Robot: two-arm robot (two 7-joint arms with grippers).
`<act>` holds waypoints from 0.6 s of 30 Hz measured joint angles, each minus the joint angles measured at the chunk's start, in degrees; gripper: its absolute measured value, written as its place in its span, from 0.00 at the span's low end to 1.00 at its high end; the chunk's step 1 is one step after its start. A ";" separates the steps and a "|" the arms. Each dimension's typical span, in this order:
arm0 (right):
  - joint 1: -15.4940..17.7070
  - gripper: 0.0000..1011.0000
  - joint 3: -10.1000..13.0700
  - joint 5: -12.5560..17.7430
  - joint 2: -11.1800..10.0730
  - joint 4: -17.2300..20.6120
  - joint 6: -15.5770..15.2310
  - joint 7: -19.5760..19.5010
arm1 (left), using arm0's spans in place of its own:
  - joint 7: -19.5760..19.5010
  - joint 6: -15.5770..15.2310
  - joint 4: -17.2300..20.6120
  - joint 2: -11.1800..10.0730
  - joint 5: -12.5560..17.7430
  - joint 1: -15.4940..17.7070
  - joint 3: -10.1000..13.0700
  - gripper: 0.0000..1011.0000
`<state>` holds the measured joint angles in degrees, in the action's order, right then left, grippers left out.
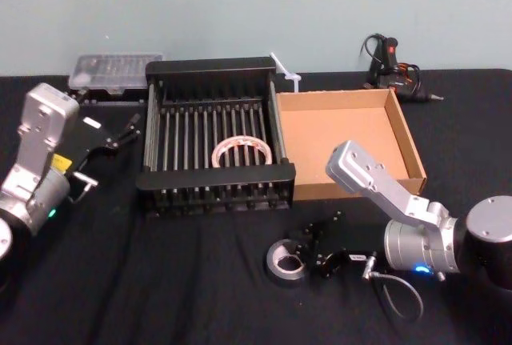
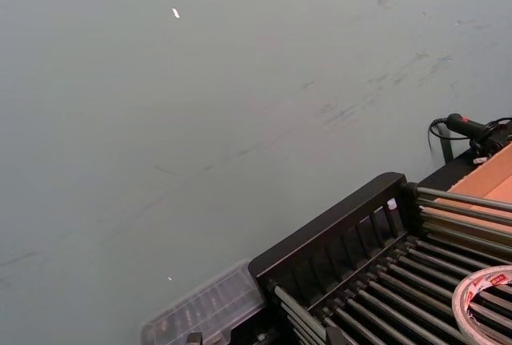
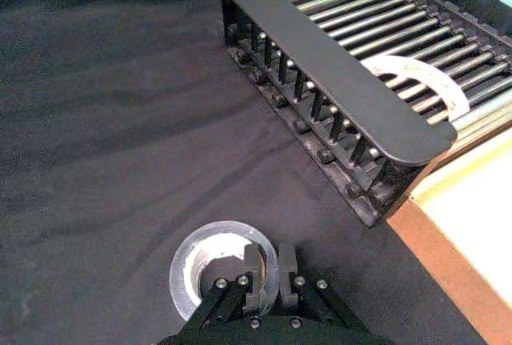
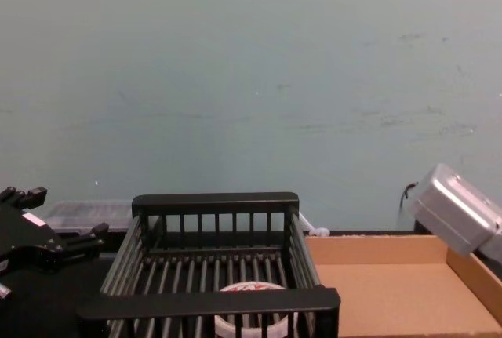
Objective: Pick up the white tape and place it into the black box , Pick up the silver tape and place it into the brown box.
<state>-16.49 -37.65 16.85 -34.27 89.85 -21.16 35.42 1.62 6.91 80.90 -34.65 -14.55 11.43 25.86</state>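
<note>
Black cloth covers the counter, with a pale blue-green wall behind it. At the middle sits the black box, a slatted basket, and the white tape lies flat on its bars, toward the near right corner. Touching the basket's right side is the brown box, a shallow cardboard tray with its floor bare. In front of the two boxes, on the cloth, lies the silver tape, flat with its pale core facing up. The right gripper is down at this roll: its fingers are pressed onto the right side of the ring, one inside the core and one outside, pinching the wall. The left gripper hovers to the left of the basket, fingers spread and holding nothing. A clear plastic case rests behind it by the wall, and a black tool with cables lies behind the tray.
</note>
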 joint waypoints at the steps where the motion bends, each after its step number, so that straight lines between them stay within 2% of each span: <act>1: 0.00 0.14 0.00 0.00 0.00 0.00 0.00 0.00 | 0.00 0.00 0.00 0.00 0.00 0.00 0.00 0.99; 18: 0.02 0.14 -0.02 0.07 -0.55 0.52 0.70 0.77 | 0.00 0.00 0.00 0.00 0.00 0.00 0.00 0.99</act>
<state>-16.47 -37.67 16.92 -34.82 90.37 -20.46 36.19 1.62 6.91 80.90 -34.65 -14.55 11.43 25.86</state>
